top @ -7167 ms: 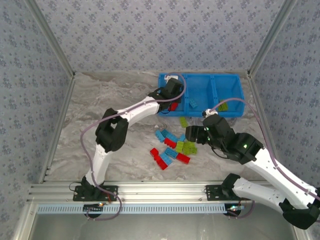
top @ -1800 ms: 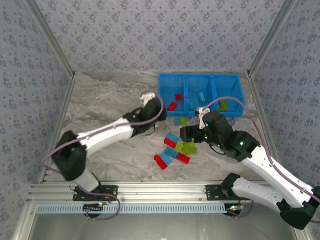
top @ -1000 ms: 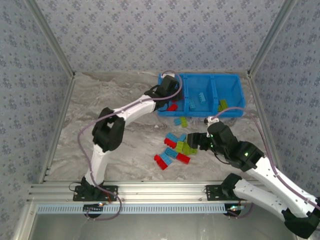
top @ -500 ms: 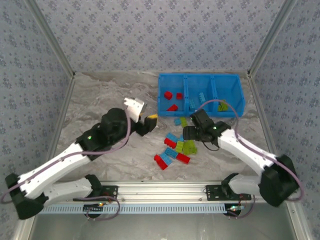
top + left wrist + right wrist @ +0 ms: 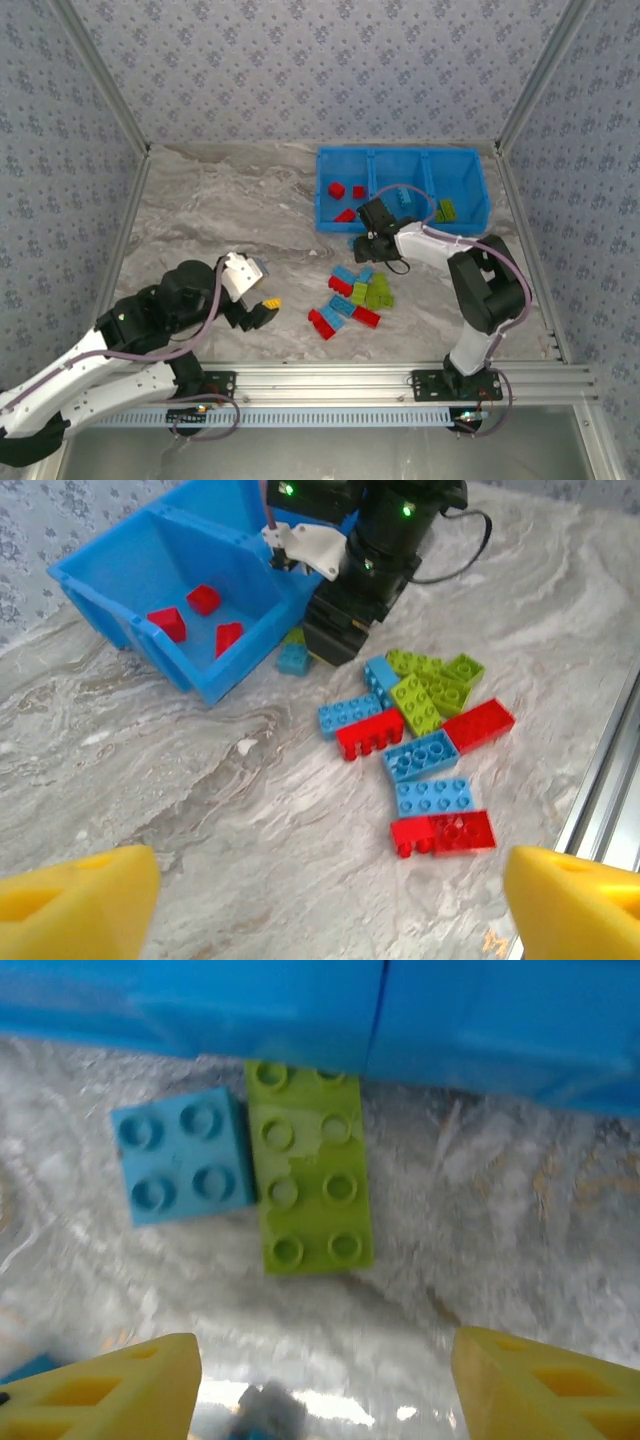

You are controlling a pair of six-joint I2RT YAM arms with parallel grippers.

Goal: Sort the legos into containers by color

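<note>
The blue bin (image 5: 470, 170) stands at the back right; its left compartment holds three red legos (image 5: 337, 190), the middle one light blue ones (image 5: 400, 198), the right one green ones (image 5: 445, 210). A mixed pile of legos (image 5: 352, 298) lies on the table in front of it. My right gripper (image 5: 368, 240) hovers open at the bin's front wall, over a green brick (image 5: 312, 1170) and a small blue brick (image 5: 182, 1155), its yellow fingertips (image 5: 120, 1385) wide apart. My left gripper (image 5: 258, 312) is open and empty at the near left, its fingertips (image 5: 75, 900) framing bare table short of the pile (image 5: 420, 740).
The marble table (image 5: 220, 220) is bordered by patterned walls on three sides and a metal rail (image 5: 320, 380) at the near edge. In the left wrist view the right arm's black wrist (image 5: 370, 570) stands by the bin's corner (image 5: 225, 685).
My left arm has pulled back from the bin to the near left and its jaws have widened. My right gripper has come down to the bin's front wall.
</note>
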